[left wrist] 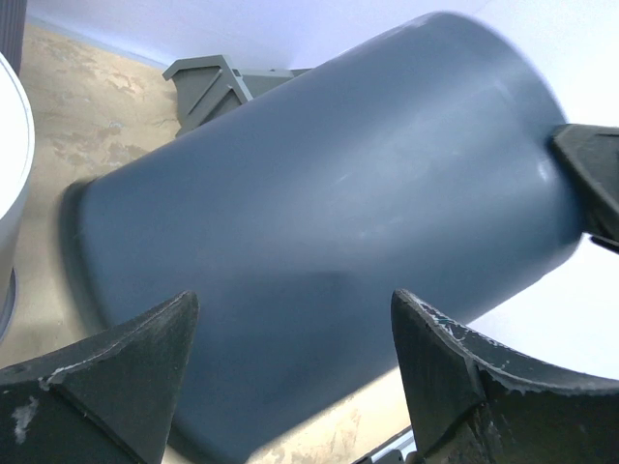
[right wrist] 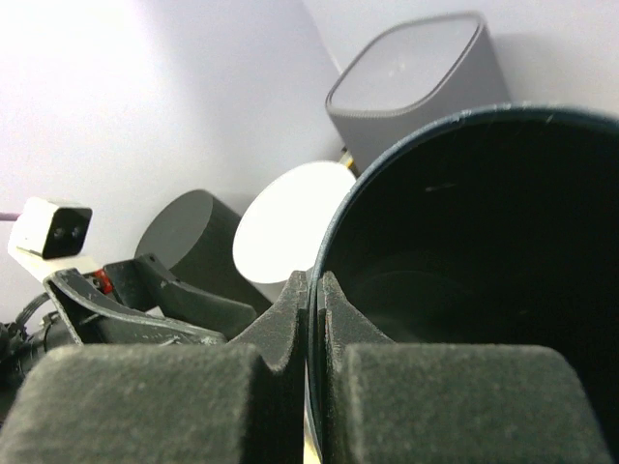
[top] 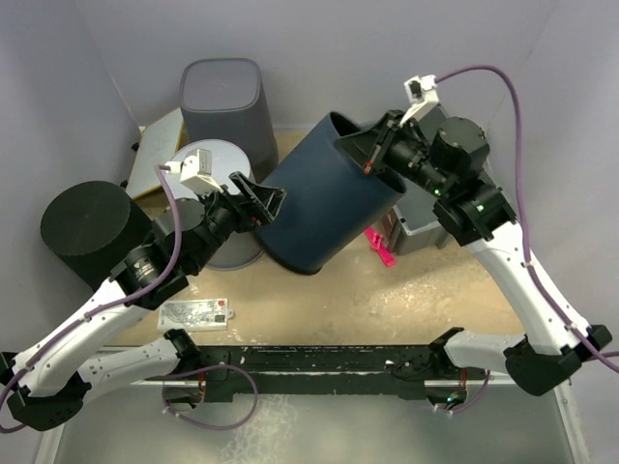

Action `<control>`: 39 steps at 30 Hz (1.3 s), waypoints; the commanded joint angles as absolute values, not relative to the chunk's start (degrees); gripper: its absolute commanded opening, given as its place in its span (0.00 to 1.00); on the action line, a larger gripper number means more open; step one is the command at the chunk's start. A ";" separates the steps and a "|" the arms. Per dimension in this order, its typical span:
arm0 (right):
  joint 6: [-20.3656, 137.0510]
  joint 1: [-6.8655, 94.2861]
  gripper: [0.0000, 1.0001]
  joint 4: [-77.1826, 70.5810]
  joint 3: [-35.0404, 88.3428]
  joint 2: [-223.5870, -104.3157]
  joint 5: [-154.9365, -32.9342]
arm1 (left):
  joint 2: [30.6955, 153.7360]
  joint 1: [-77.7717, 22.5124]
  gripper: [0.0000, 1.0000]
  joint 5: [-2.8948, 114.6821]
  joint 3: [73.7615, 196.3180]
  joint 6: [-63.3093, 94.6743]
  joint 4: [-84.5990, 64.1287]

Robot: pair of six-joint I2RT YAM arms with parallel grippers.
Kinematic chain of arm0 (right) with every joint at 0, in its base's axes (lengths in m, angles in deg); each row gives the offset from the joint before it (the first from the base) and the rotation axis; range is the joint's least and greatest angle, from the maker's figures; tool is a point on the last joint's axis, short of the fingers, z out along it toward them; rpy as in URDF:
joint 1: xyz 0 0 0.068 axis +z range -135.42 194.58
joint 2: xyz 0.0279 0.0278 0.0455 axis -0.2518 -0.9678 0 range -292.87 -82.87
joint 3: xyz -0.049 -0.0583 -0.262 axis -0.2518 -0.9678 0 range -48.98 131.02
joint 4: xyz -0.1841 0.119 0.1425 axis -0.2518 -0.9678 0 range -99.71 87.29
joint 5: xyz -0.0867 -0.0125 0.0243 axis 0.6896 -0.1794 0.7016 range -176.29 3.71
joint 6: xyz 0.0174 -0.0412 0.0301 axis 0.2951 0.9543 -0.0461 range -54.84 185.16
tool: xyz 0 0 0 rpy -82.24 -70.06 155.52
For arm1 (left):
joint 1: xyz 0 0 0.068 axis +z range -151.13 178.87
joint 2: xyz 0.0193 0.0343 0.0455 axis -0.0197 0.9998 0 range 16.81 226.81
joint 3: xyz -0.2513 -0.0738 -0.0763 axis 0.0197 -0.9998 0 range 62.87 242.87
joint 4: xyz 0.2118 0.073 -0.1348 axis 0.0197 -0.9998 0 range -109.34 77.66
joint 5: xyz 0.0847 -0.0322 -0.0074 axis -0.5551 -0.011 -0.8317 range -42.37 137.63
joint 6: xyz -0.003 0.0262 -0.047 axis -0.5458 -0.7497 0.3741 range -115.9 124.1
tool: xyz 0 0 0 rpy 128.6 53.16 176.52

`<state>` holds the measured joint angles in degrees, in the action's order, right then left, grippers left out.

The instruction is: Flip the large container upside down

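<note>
Your right gripper pinches the 1 o'clock rim of the large dark-blue plastic container, probably light, stiff, slick; your left gripper gapes empty.

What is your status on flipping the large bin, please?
Right claw shut on bin rim. Left claw open beside bin wall. Bin tilted, mouth raised, not yet over. White-topped bin close by left claw.

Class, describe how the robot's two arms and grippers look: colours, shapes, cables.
The left arm and right arm have white shells and black joints. A purple cable feeds each wrist's white camera box. The left gripper and right gripper are black, fingers wedge-shaped.
</note>
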<state>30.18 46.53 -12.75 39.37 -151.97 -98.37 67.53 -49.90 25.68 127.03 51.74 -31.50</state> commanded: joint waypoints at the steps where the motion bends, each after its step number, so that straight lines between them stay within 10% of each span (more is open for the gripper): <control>1: 26.22 46.93 0.00 1.19 40.76 -151.36 -102.77 | 65.04 -49.70 0.78 23.89 128.01 52.29 -32.14; 39: 30.98 46.48 0.00 -8.50 20.34 -147.02 -87.53 | 58.98 -49.87 0.78 27.70 104.78 70.46 -31.96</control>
<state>27.29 46.86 -9.75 20.71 -148.85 -92.62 62.37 -49.90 26.81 108.28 65.53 -35.58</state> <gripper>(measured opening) 0.015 0.777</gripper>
